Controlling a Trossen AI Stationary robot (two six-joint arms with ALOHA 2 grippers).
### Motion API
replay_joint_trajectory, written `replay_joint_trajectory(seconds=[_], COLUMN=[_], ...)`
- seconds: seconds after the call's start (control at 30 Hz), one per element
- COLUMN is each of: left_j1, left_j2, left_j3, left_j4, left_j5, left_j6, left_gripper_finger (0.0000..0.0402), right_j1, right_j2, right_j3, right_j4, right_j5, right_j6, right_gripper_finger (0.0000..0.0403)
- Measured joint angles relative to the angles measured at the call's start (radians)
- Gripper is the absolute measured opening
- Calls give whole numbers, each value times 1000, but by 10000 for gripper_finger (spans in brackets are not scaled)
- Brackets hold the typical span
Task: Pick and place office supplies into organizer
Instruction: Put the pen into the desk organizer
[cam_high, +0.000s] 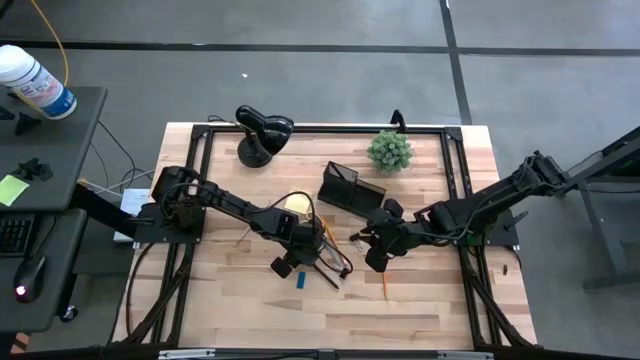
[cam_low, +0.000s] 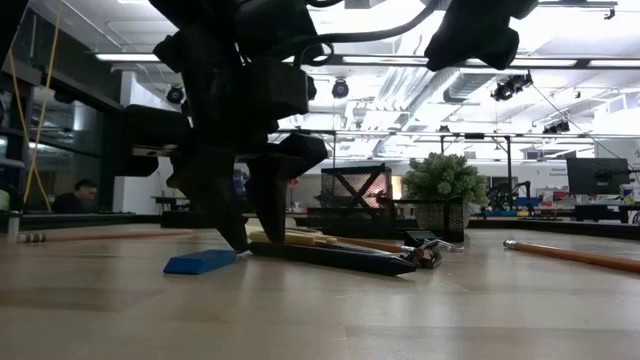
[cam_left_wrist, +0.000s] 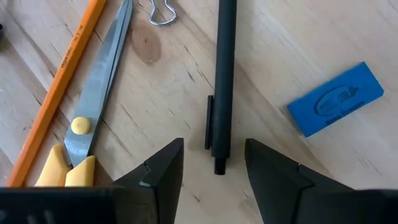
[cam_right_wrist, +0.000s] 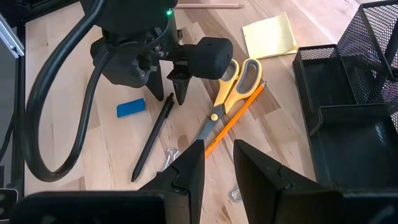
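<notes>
Low view: wooden table (cam_low: 320, 310), lit ceiling.

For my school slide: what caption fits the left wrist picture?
Open left gripper poised over a black pen, with scissors, an orange pencil and a blue eraser nearby.

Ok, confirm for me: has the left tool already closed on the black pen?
No: in the left wrist view the left tool stands open, its fingers either side of the pen, which lies flat on the table.
</notes>
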Motion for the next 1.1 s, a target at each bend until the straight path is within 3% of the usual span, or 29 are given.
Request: replay_joint_trajectory(seconds=[0.3,0.53,1.1], left_j1=[3,4,2], left_j2=[0,34,53], left_j3=[0,5,66], left_j4=[2,25,4], left_j5=[4,98,100], left_j6=[-7,-20,-89], left_gripper_finger=[74,12,0], right_j1=[0,0,1], right_j2=[0,0,0], right_j3=[0,0,0], right_j4=[0,0,0], right_j5=[0,0,-20], right_j6=[0,-4,-7], right_gripper_finger=[83,83,83])
